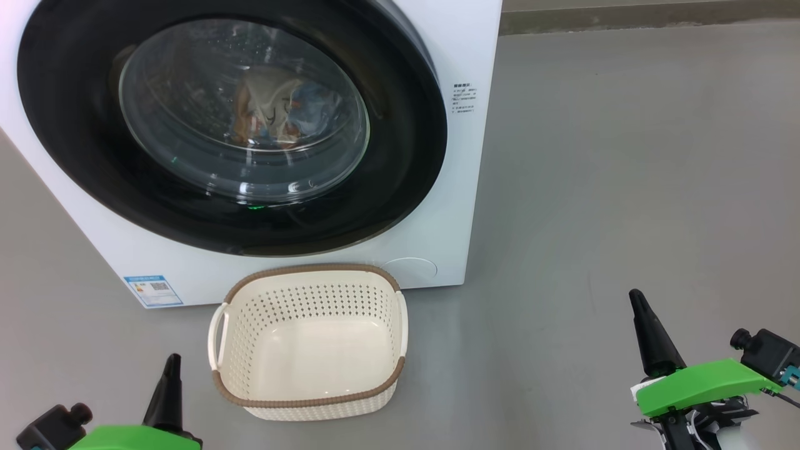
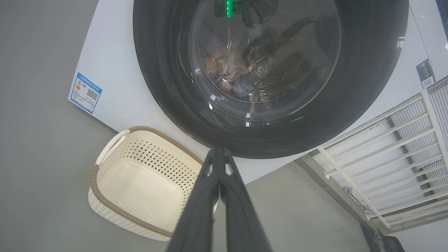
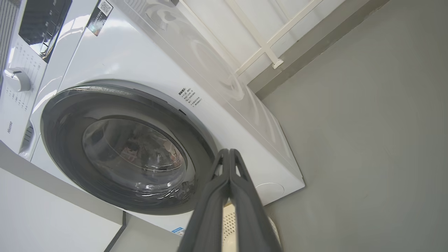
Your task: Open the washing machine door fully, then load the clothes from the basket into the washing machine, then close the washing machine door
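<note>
The washing machine door [image 1: 231, 125] is seen lying flat against the front of the washing machine [image 1: 465, 56], ahead of and above both claws, its round face turned towards the robot. Being round, it offers no long axis to line up with. From the head view it is judged to be shut, though whether the latch has caught cannot be told. The left claw [image 1: 172, 365] is held low at the near left with its two dark fingers pressed together and nothing between them. The right claw [image 1: 639, 303] is held low at the near right in the same state, together and empty. In both wrist views the fingers are seen meeting at their tips. The clothes [image 1: 275, 112] are seen through the bulging glass, bundled inside the steel drum. Cream, pale blue and orange patches can be made out, but the single garments cannot be told apart. The basket [image 1: 312, 270] stands on the floor [image 1: 594, 187] just in front of the machine, below the door, and nothing is left in it. It lies between the claws, near the left one and well apart from the right one. All three parts of the task are judged done, so no further reach appears to be called for.
</note>
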